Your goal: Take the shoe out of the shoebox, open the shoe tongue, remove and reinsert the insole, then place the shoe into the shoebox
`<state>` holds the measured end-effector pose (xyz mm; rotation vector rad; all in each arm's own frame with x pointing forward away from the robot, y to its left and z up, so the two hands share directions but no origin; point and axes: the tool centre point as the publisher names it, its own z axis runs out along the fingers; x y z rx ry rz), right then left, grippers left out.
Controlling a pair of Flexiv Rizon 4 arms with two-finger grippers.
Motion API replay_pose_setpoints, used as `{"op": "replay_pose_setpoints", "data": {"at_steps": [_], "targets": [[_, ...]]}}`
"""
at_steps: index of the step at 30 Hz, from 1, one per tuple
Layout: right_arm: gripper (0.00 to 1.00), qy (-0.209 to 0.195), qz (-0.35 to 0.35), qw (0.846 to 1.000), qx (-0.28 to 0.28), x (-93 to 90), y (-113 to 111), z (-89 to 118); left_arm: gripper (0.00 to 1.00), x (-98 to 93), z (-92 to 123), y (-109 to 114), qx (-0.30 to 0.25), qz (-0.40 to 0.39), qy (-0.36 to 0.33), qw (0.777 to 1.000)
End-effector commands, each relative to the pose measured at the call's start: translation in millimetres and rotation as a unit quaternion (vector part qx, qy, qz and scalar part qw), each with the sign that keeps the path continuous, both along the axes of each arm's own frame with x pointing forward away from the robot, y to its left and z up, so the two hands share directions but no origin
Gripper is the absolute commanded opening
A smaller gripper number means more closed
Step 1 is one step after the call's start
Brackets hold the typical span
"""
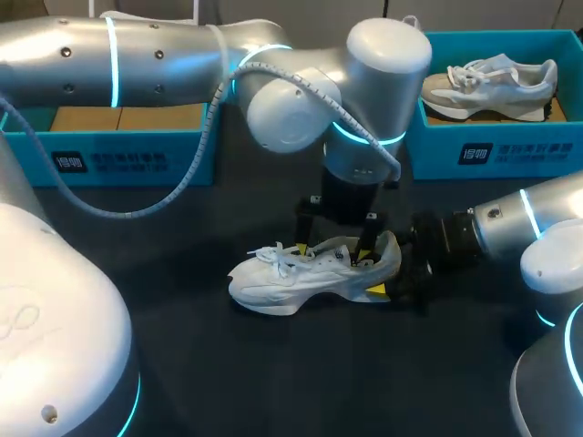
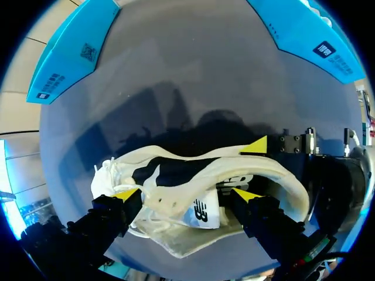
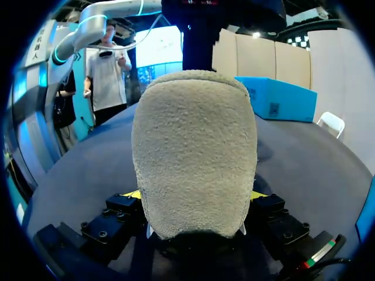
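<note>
A white shoe [image 1: 301, 273] lies on its sole in the middle of the dark table, toe to the left. My left gripper [image 1: 342, 248] hangs straight down over the shoe's opening. In the left wrist view the left gripper [image 2: 186, 194] is open wide, and the shoe's collar and pale tongue [image 2: 202, 212] lie between its fingers. My right gripper [image 1: 389, 273] comes in from the right at the heel. In the right wrist view the suede heel [image 3: 193, 146] fills the gap of the right gripper [image 3: 195, 196], whose fingers press both sides of it.
A blue shoebox [image 1: 118, 150] with a cardboard floor stands at the back left. A second blue box [image 1: 492, 150] at the back right holds a grey shoe [image 1: 492, 84]. Dark table lies bare in front of the white shoe.
</note>
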<state>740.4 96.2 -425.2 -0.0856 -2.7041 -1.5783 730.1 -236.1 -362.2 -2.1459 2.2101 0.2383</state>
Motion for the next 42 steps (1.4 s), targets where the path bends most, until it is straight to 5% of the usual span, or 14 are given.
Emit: {"op": "replay_pose_setpoints", "data": {"at_steps": [1,25,26,28,32,35,42], "targets": [[0.00,0.000,-0.001,1.000,-0.003,1.5,4.8,-4.1,1.00,0.5,-8.0,-6.8,0.010,0.002,0.001,1.000],[0.00,0.000,-0.001,1.000,-0.003,1.5,4.8,-4.1,1.00,-1.2,16.3,38.9,0.113,0.009,0.007,0.993],[0.00,0.000,-0.001,1.000,-0.003,1.5,4.8,-4.1,0.95,-1.4,17.5,40.1,0.113,0.011,0.010,0.993],[0.00,0.000,-0.001,1.000,-0.003,1.5,4.8,-4.1,0.49,-3.6,21.7,44.8,0.112,0.013,0.020,0.993],[0.00,0.000,-0.001,1.000,-0.003,1.5,4.8,-4.1,0.32,-7.3,28.6,50.4,0.100,0.019,0.037,0.994],[0.00,0.000,-0.001,1.000,-0.003,1.5,4.8,-4.1,0.00,-10.3,32.3,53.3,0.088,0.024,0.044,0.995],[0.00,0.000,-0.001,1.000,-0.003,1.5,4.8,-4.1,0.00,-15.6,38.7,62.6,0.051,0.037,0.069,0.996]]}}
